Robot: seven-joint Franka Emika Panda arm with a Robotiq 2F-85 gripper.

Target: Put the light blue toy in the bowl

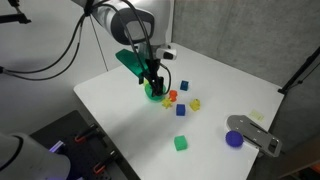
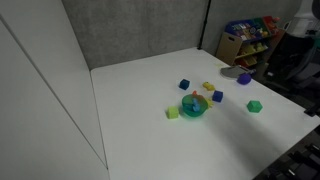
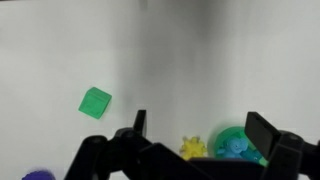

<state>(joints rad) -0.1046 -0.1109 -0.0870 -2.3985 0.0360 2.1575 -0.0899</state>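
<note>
The light blue toy (image 3: 236, 147) lies inside the small green bowl (image 3: 217, 137), at the lower right of the wrist view. In an exterior view the toy (image 2: 193, 104) shows as a pale blue lump in the bowl (image 2: 201, 111), near the middle of the white table. My gripper (image 3: 200, 128) is open, and nothing is between its dark fingers (image 3: 262, 130). In an exterior view the gripper (image 1: 152, 80) hangs high up in front of the bowl (image 1: 153, 93) and hides its contents.
Close to the bowl lie a yellow spiky toy (image 3: 192, 148), two darker blue blocks (image 2: 184, 85) (image 2: 217, 97), an orange toy (image 1: 171, 97) and a pale green block (image 2: 172, 113). A green cube (image 3: 95, 101) sits farther off. A purple ball (image 1: 234, 139) lies beside a grey object (image 1: 255, 133).
</note>
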